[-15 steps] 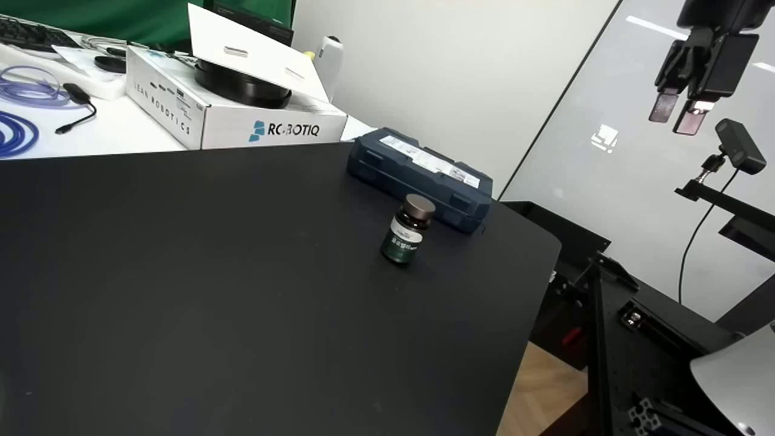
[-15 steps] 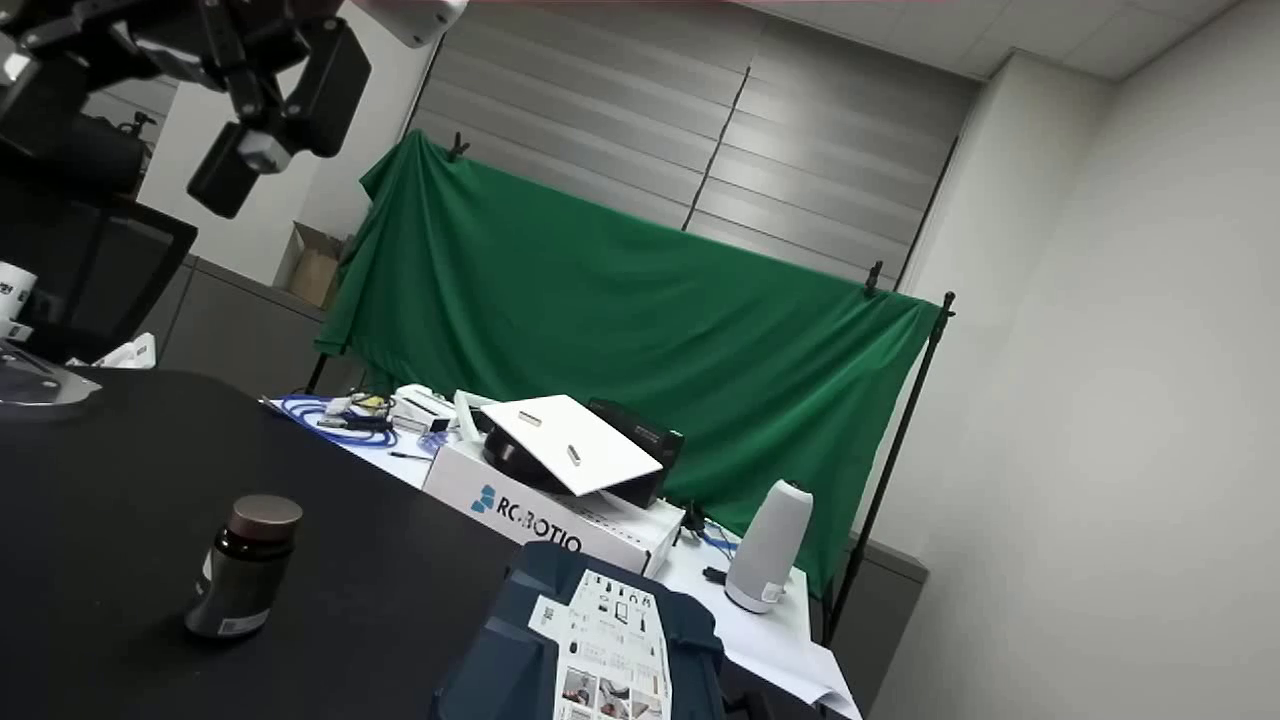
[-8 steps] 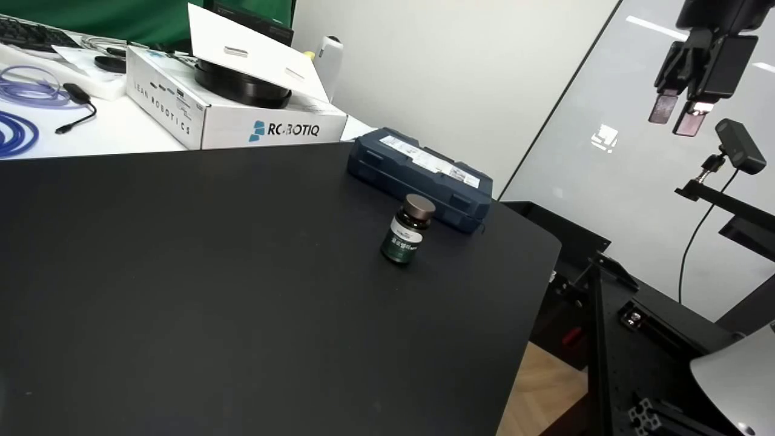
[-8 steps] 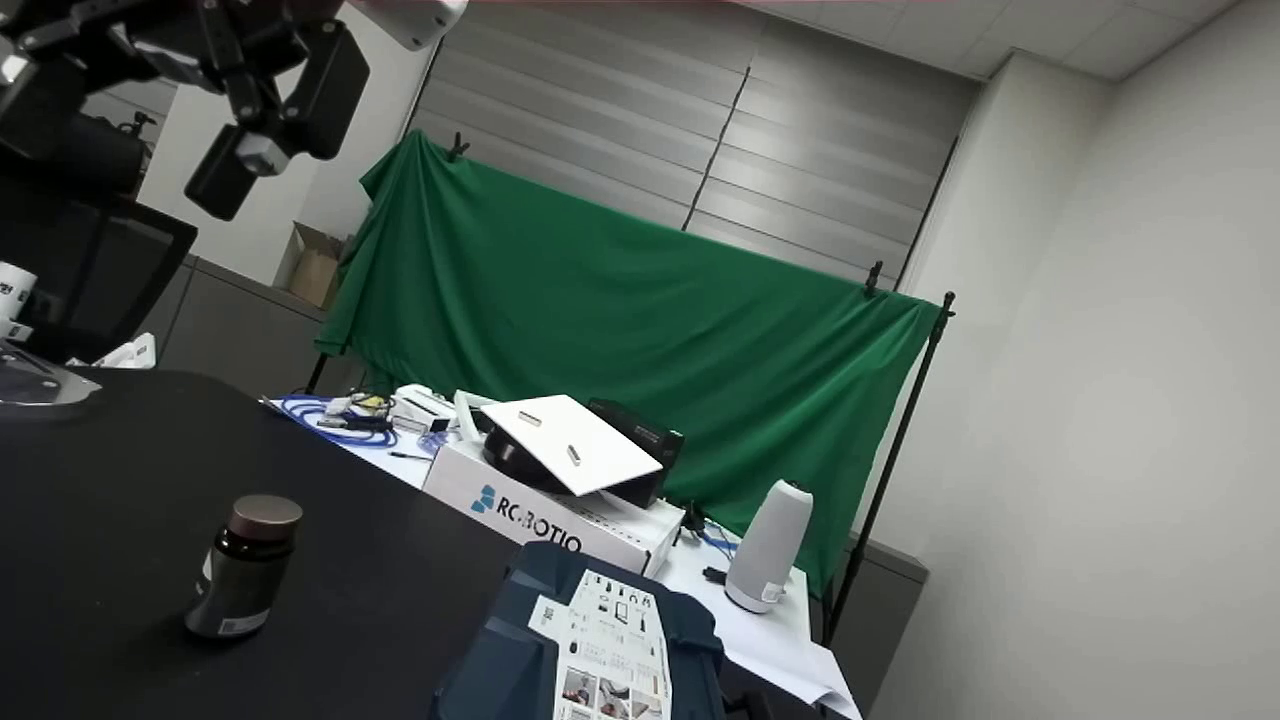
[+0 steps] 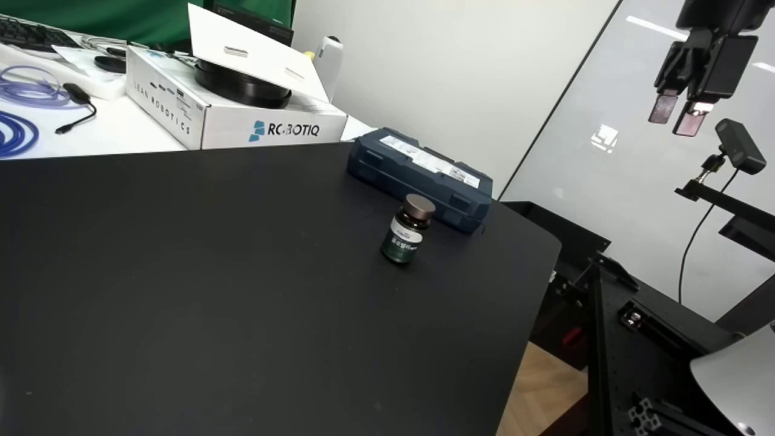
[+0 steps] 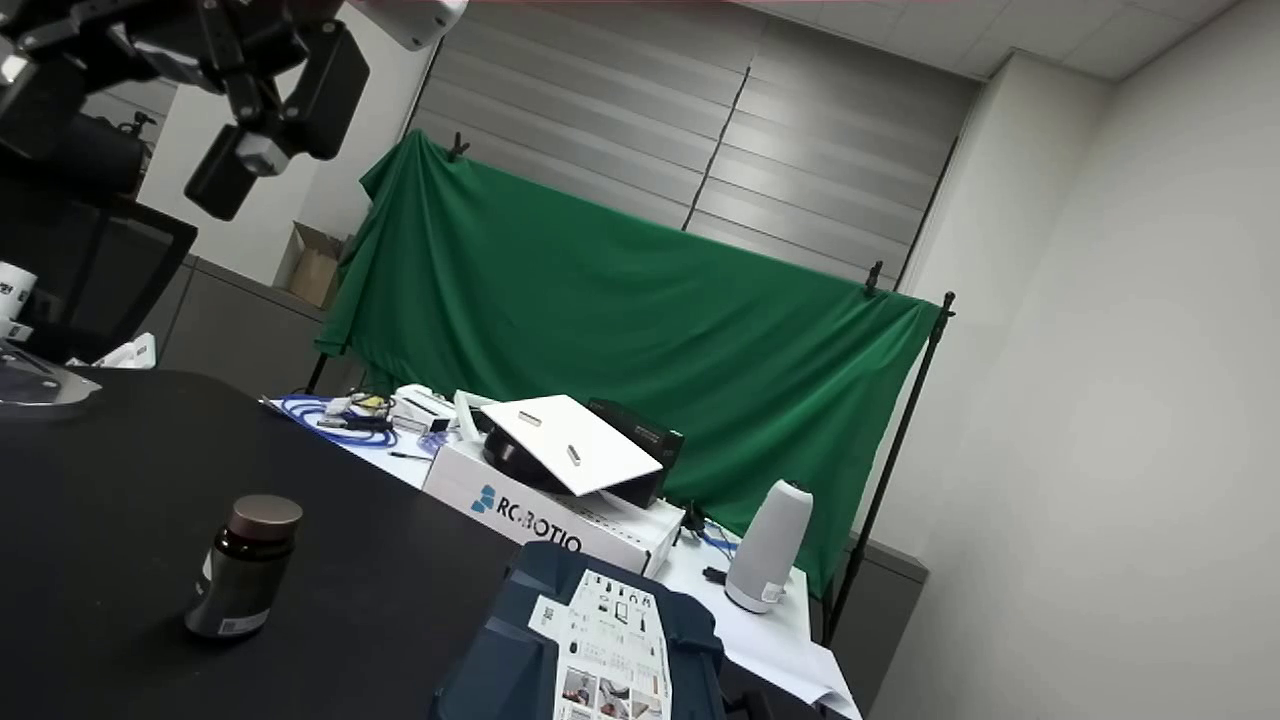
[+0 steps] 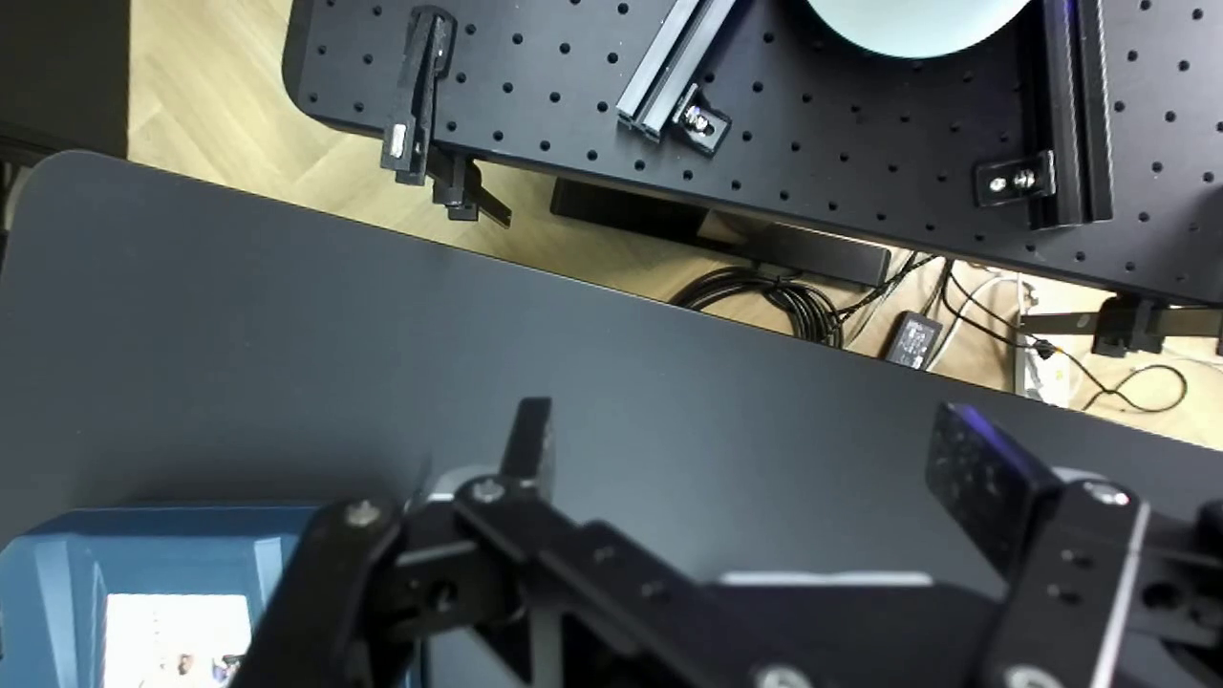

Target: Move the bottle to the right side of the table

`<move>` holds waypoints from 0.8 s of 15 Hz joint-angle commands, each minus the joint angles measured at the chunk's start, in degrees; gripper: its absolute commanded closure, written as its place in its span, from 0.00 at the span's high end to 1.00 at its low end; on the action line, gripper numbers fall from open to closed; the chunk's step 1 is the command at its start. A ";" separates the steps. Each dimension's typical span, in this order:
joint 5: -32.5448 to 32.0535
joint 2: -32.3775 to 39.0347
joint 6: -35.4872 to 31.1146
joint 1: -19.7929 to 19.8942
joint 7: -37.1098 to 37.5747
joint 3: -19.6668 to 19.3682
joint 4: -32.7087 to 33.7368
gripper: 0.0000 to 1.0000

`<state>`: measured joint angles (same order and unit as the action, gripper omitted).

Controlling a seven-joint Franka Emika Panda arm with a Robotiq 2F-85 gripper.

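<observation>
So, one bottle (image 5: 407,232) and one dark-blue case (image 5: 419,180) sit on one table (image 5: 212,290), two jaws spread wide.

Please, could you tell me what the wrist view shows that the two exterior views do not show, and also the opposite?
Only the wrist view: a coiled black cable on the floor and a small labelled adapter near it.
Only the exterior views, both of them: the bottle, standing upright, and the white Robotiq box.
Shared by all three: the dark blue case, the black table and the open gripper.
</observation>
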<state>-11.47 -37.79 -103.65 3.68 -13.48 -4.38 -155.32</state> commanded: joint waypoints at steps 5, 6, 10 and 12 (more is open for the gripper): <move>-0.78 0.77 -2.87 -0.57 0.27 -0.50 0.15 1.00; -0.90 1.20 -3.36 -0.56 0.26 -0.48 0.19 1.00; -0.99 1.70 -3.56 -0.55 0.25 -0.47 0.26 1.00; -1.00 1.70 -3.56 -0.55 0.25 -0.47 0.28 1.00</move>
<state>-12.24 -36.08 -107.35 3.65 -13.48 -4.40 -155.12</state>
